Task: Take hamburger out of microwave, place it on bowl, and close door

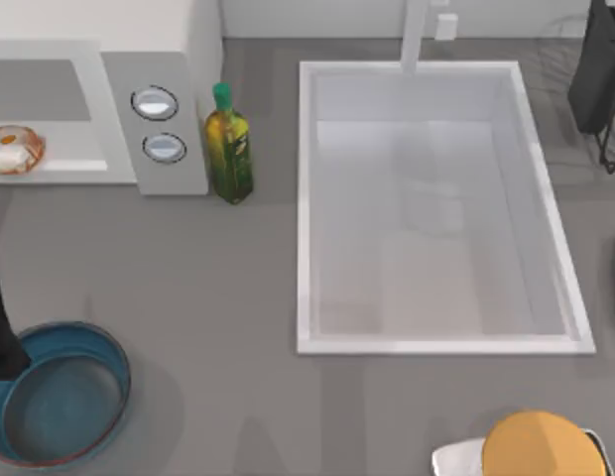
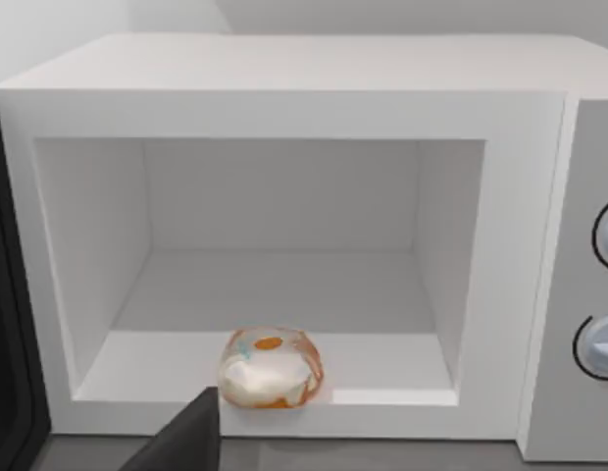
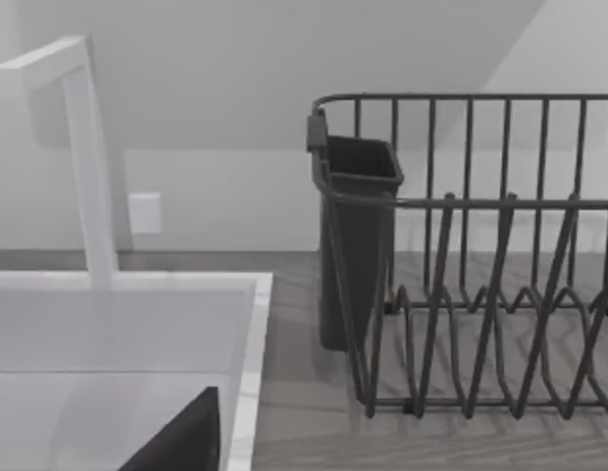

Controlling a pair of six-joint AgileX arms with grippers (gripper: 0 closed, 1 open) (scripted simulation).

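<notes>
The white microwave (image 1: 154, 74) stands at the back left with its cavity open. The hamburger (image 1: 14, 149), a small pale bun with an orange patch, lies at the front edge of the cavity floor. In the left wrist view the hamburger (image 2: 271, 368) is straight ahead inside the microwave (image 2: 284, 69), with a dark part of my left gripper (image 2: 186, 440) just short of it. The door (image 2: 5, 294) is swung open beside the cavity. The dark teal bowl (image 1: 64, 407) rests at the front left, under my left arm (image 1: 0, 337). My right gripper (image 3: 181, 442) is over the sink's edge.
A green oil bottle (image 1: 228, 149) stands right of the microwave's dials (image 1: 155, 102). A large white sink (image 1: 436, 198) with a faucet fills the middle. A dark dish rack (image 3: 481, 265) sits at the back right. An orange-yellow disc (image 1: 541, 446) lies on a white plate at the front right.
</notes>
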